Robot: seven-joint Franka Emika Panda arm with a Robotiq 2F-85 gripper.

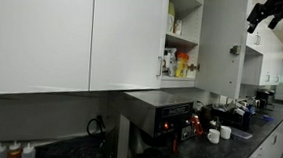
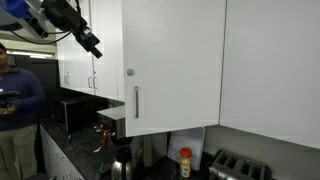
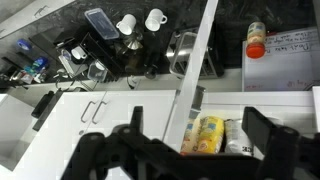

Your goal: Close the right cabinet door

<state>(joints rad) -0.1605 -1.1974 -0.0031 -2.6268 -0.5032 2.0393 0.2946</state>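
The right cabinet door (image 1: 222, 45) stands open, swung out from the shelved cabinet (image 1: 183, 32). In an exterior view it faces the camera as a glossy white panel (image 2: 175, 65) with a short silver bar handle (image 2: 136, 102) low at its left. My gripper (image 1: 269, 14) hangs high, beyond the door's outer side and apart from it. It also shows in an exterior view (image 2: 88, 42). In the wrist view the door's thin edge (image 3: 195, 70) runs down between my spread fingers (image 3: 198, 138). The gripper is open and empty.
Yellow and orange bottles (image 3: 205, 135) stand on the cabinet shelf (image 1: 181, 64). Below is a dark counter with a black appliance (image 1: 164, 116), white mugs (image 3: 140, 22) and a toaster (image 2: 240, 168). A person (image 2: 15, 100) stands at the left. Wide shut white doors (image 1: 64, 34) flank the cabinet.
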